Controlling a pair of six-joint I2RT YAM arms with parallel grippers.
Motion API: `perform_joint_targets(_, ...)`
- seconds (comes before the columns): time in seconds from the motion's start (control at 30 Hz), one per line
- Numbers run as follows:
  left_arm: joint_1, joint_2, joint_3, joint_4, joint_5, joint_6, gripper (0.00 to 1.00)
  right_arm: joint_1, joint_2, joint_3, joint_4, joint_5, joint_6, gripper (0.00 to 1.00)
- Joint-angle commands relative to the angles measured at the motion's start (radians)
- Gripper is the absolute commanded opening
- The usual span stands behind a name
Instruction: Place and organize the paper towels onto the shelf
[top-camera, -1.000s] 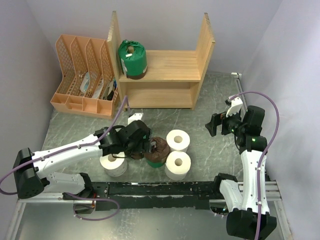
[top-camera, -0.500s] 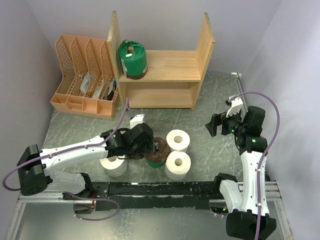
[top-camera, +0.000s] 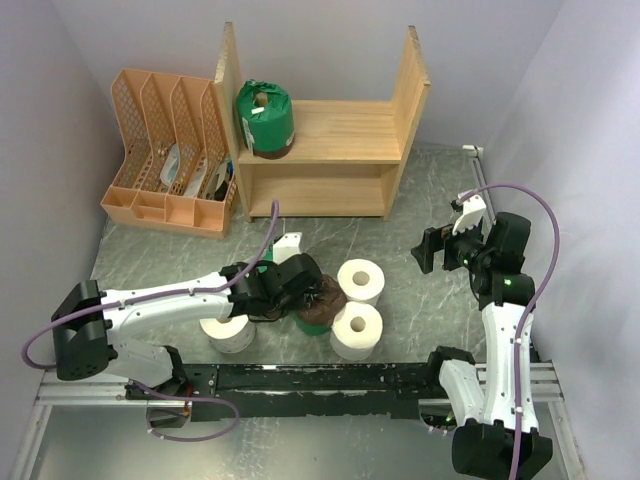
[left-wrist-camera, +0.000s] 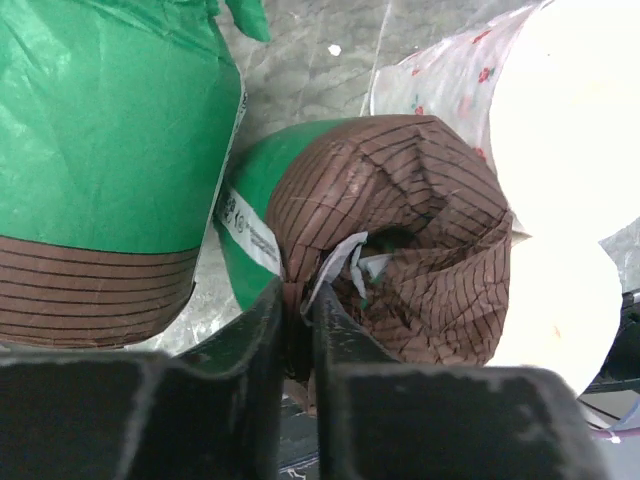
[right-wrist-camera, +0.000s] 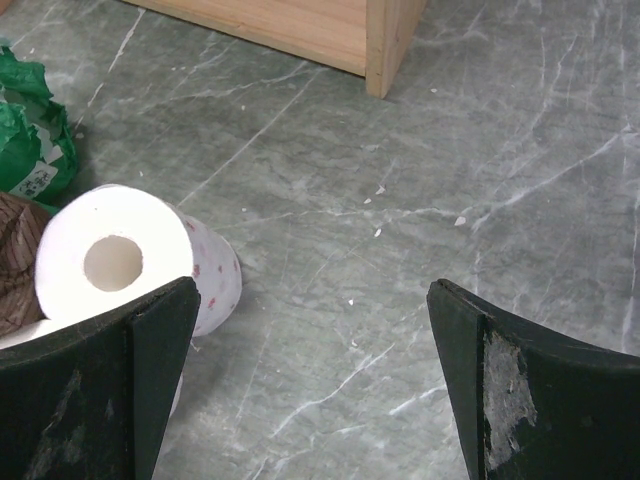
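The shelf (top-camera: 330, 140) stands well beyond both grippers, with one green-wrapped roll (top-camera: 265, 118) on its upper board. The left gripper (left-wrist-camera: 298, 300) pinches the crinkled top of a brown-and-green wrapped roll (left-wrist-camera: 400, 240), with white rolls (top-camera: 360, 280) just beside it. The right gripper (right-wrist-camera: 312, 290) hangs spread wide and holds nothing.

Each arm is a chain of glossy white link shells joined by chunky black joint housings, the left arm (top-camera: 160, 298) and the right arm (top-camera: 505, 335) alike. Both end in a black drum-shaped base (top-camera: 76, 343). A purple cable (top-camera: 505, 187) loops loosely outside each arm's links, and a small white bracket (top-camera: 472, 206) sits at each wrist. The left end effector (left-wrist-camera: 295, 300) has matte black, blocky fingers. The right end effector (right-wrist-camera: 310, 340) has broad black fingers (right-wrist-camera: 515, 395) with pale scuff marks on their inner faces.
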Motion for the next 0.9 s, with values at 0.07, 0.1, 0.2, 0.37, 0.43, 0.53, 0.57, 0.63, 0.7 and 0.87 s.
perform_joint_targets(0.07,-0.036,0.022,0.057,-0.008,-0.031,0.016,0.18,0.000,-0.010,0.005,-0.001,-0.008,-0.009,1.00)
perform_joint_targets(0.1,-0.044,0.025,0.068,-0.016,-0.037,0.028,0.18,0.000,-0.008,0.005,-0.002,-0.008,-0.009,1.00)
perform_joint_targets(0.2,-0.054,0.040,0.107,-0.042,-0.048,0.059,0.16,0.000,-0.009,0.005,-0.002,-0.008,-0.009,1.00)
perform_joint_targets(0.37,-0.055,0.017,0.126,-0.027,-0.030,0.115,0.08,0.000,-0.010,0.005,-0.001,-0.006,-0.009,1.00)
perform_joint_targets(0.43,-0.055,-0.004,0.144,-0.023,-0.031,0.139,0.07,-0.001,-0.010,0.004,-0.001,-0.006,-0.008,1.00)
perform_joint_targets(0.53,-0.055,-0.041,0.183,-0.019,-0.041,0.185,0.07,0.000,-0.009,0.005,-0.001,-0.005,-0.008,1.00)
perform_joint_targets(0.57,-0.056,-0.055,0.198,-0.017,-0.043,0.201,0.07,0.000,-0.010,0.005,-0.001,-0.004,-0.008,1.00)
perform_joint_targets(0.63,-0.055,-0.074,0.236,-0.023,-0.053,0.229,0.07,0.000,-0.008,0.004,-0.002,-0.004,-0.008,1.00)
perform_joint_targets(0.7,-0.055,-0.087,0.280,-0.047,-0.064,0.253,0.07,0.000,-0.007,0.005,-0.001,-0.003,-0.008,1.00)
perform_joint_targets(0.87,-0.055,-0.096,0.395,-0.057,-0.077,0.316,0.07,0.000,-0.005,0.005,0.001,-0.002,-0.006,1.00)
